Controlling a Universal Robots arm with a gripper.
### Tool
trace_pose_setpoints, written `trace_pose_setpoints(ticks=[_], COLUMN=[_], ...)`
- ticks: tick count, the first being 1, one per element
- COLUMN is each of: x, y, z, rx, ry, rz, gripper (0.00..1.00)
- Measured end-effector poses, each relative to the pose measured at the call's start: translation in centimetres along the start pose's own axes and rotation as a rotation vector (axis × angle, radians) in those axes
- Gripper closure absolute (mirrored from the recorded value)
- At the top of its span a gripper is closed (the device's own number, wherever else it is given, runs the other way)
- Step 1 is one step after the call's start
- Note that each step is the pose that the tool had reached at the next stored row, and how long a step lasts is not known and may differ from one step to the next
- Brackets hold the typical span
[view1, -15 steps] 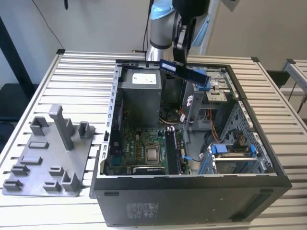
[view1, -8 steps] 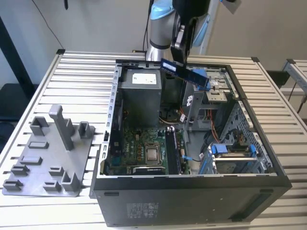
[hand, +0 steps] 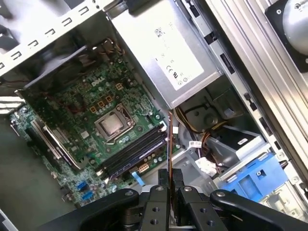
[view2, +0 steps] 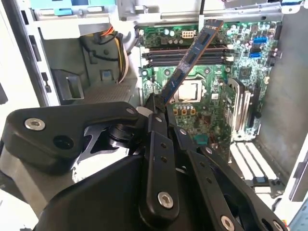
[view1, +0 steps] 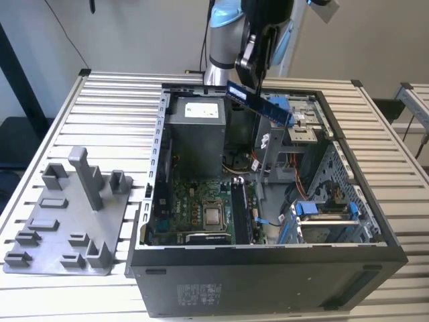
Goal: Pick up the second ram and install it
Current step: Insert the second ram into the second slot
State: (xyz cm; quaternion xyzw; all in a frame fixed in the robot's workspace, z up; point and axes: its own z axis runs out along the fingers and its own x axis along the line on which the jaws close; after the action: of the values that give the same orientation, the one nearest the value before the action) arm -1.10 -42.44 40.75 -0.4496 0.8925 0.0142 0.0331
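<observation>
Slatted table (view1: 114, 100); above its open case (view1: 268, 275), pincer (view1: 249, 82) clamps second ram (view1: 271, 109).

Printed label (hand: 179, 65) on power supply (hand: 126, 25), wording illegible

Slatted metal table (view1: 114, 104) with open computer case (view1: 268, 288) beside grey fixture plate (view1: 57, 231)

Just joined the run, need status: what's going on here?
The arm's gripper is shut on the second ram, holding it tilted in the air above the open PC case. It is not seated: the motherboard slots lie below it, apart. The grey fixture sits at the exterior view's left.
</observation>
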Motion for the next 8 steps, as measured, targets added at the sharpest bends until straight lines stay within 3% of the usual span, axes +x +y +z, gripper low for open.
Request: trace_pose_setpoints(ticks=[8], x=[0.00], y=[0.00], z=[0.06], rx=[0.0087], ry=[0.0006], rz=[0.121], gripper=[0.86])
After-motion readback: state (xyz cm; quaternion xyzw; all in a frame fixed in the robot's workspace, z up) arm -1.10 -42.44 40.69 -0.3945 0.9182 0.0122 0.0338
